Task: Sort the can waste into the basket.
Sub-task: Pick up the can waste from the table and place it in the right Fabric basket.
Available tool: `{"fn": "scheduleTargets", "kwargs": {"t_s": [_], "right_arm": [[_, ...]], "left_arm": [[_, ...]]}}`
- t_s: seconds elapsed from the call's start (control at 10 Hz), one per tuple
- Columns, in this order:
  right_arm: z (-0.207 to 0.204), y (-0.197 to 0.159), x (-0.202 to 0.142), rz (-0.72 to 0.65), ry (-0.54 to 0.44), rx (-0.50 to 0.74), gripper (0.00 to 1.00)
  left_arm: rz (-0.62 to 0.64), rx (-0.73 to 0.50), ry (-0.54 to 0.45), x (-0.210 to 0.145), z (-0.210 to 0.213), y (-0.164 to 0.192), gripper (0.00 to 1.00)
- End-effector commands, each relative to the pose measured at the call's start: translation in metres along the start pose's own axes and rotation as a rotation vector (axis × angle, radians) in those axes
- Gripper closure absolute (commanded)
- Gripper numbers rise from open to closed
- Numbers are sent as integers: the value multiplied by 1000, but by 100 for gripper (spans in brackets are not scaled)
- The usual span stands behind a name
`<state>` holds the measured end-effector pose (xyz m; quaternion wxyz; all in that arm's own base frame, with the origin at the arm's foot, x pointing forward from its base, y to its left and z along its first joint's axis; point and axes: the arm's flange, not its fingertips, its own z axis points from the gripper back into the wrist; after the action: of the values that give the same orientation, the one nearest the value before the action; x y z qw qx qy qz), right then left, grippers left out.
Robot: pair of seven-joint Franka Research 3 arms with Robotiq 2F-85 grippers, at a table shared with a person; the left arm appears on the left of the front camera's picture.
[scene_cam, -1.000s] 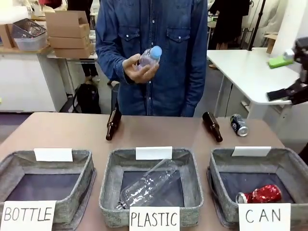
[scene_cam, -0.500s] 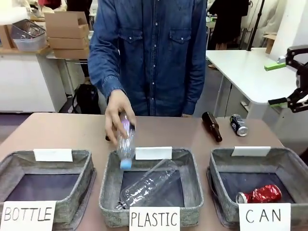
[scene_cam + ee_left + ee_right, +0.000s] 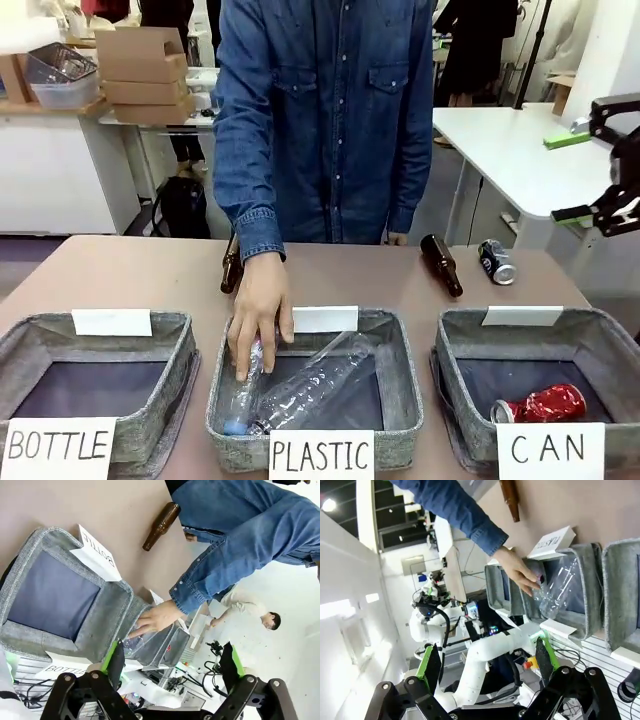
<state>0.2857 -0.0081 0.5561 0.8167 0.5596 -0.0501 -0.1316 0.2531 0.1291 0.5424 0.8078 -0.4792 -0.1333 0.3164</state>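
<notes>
Brown tabletop (image 3: 130, 275) carries 3 grey fabric baskets in a row along its near edge. The BOTTLE basket (image 3: 175, 345) sits at 7 o'clock in the front view, the PLASTIC basket (image 3: 400, 370) at 6 and the CAN basket (image 3: 600, 335) at 5.

The red can (image 3: 540, 403) lies on its side in the near part of the CAN basket, just behind the handwritten sign. In the PLASTIC basket a large clear bottle (image 3: 315, 380) lies slantwise. The person's hand (image 3: 258, 325) reaches in at its 9 o'clock side and rests on a small clear bottle (image 3: 240, 400).

Farther across the table, at 12 o'clock from the CAN basket's far rim, the dark can (image 3: 496, 261) lies on the bare top. A brown bottle (image 3: 441, 263) lies just beside it at its 9 o'clock, and a second brown bottle (image 3: 232, 268) lies behind the person's forearm.

The right gripper (image 3: 585, 178) hangs raised at 3 o'clock of the front view, beyond the table's edge. Its jaws are spread and nothing is between them. The left gripper (image 3: 172, 662), in its own wrist view, is likewise spread and empty, high above the BOTTLE basket.

By my reading the job is about half done: 1 of 2 cans is sorted. The dark can is left, and neither arm is near it.
</notes>
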Motion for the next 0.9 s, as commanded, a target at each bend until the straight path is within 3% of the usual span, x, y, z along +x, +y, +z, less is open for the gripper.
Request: {"fn": "scheduleTargets", "kwargs": {"t_s": [0.0,0.8], "right_arm": [[0,3,2,21,-1,23,0],[1,0,0,0,-3,0,0]], "left_arm": [[-18,2,4,1,2,1,0],[-18,2,4,1,2,1,0]]}}
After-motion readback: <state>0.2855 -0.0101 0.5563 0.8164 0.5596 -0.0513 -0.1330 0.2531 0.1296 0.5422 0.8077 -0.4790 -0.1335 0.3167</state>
